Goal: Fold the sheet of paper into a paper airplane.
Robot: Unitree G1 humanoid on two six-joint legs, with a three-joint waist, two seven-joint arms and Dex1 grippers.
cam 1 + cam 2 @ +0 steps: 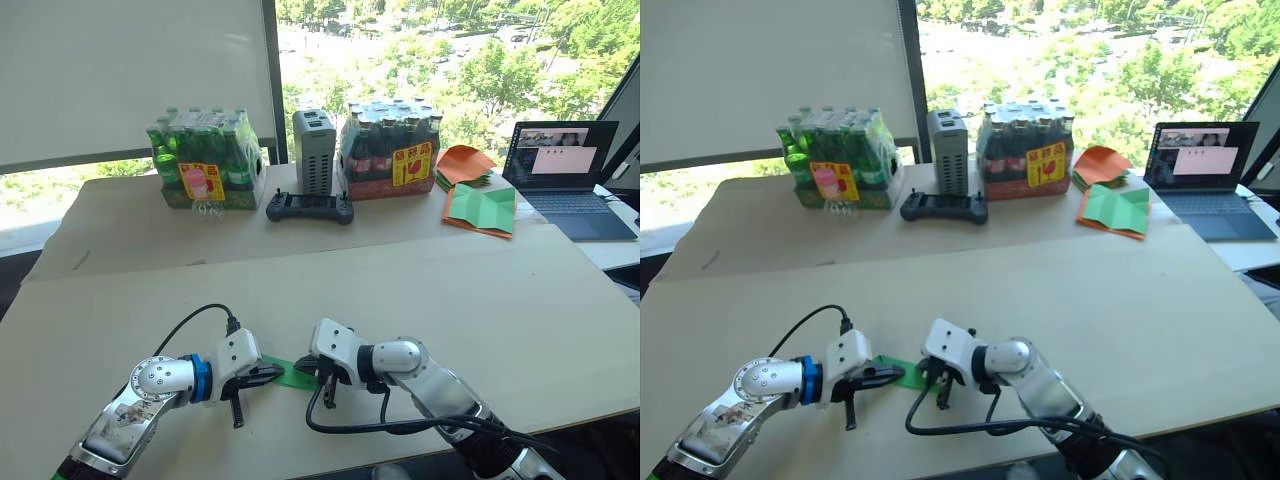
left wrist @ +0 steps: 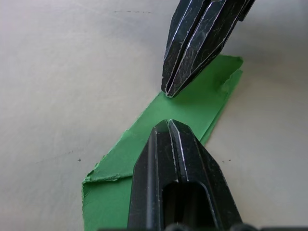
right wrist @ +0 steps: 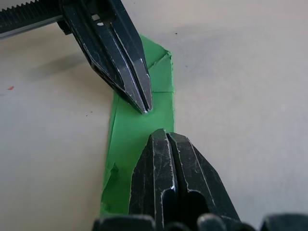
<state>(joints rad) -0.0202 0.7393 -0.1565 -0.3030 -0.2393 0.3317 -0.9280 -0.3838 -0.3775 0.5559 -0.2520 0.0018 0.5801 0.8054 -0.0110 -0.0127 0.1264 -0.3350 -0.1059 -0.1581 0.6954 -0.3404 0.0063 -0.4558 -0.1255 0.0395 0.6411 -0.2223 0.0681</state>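
Observation:
The sheet of paper (image 1: 292,374) is folded into a narrow bright green strip with layered edges and lies flat on the pale table near its front edge. My left gripper (image 1: 270,376) is shut, and its tip (image 2: 168,124) rests on top of the strip. My right gripper (image 1: 318,372) is also shut, with its tip (image 3: 161,132) on the same strip, facing the left one a short gap away. In the right wrist view the green strip (image 3: 127,130) runs under both tips. Its near end (image 2: 226,77) is slightly torn and curled.
At the back of the table stand a pack of green bottles (image 1: 205,160), a grey box (image 1: 313,150), a black controller (image 1: 309,207) and a pack of dark bottles (image 1: 390,150). Orange and green papers (image 1: 480,207) and a laptop (image 1: 565,165) lie at the back right.

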